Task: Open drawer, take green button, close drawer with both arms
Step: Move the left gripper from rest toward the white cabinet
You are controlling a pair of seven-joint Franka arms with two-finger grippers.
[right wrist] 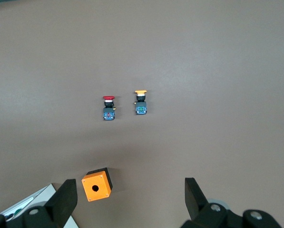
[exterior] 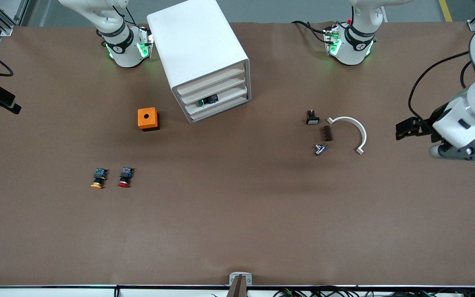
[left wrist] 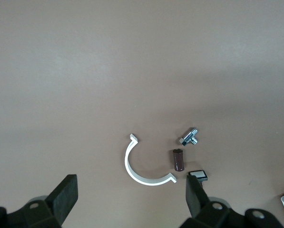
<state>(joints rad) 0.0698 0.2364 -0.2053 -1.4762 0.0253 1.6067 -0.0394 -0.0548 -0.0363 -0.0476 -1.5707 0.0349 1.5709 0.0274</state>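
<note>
Nothing started yet afaict, so step 1 = get the drawer open.

Biggest thing: white cabinet (exterior: 199, 53), angled on the table (exterior: 237, 231), front turned toward the left arm's end, four cream fronts facing the front cam. All four look pushed in. Third drawer (exterior: 221, 100) down has a small dark/blue-green thing showing at its front, prob the button (exterior: 208, 100), green cap not clearly visible so can't confirm.

Left gripper (left wrist: 130, 199): spread wide, empty, hanging over bare table at the left arm's end, near the white C-clip (exterior: 353, 133). Right gripper (right wrist: 130, 199): also wide open, holding nothing, up over the orange box (right wrist: 97, 185) w/ a cabinet corner at frame edge. Barely in the front view.

How to do it well imo:
- cabinet looks light and not fixed, so prob slides if yanked. One gripper braces the body, other pulls.
- pull straight along the cabinet's skewed axis, not square to the table.
- fronts are thin, stacked tight; narrow the fingers first so only one lip gets hooked.
- open just enough to reach in from above.

Ignore the decoys: red button (exterior: 125, 177) and orange button (exterior: 98, 178) sit side by side nearer the front cam. Small parts by the clip: brown block (exterior: 327, 133), metal fitting (exterior: 320, 149), black switch (exterior: 312, 117).
</note>
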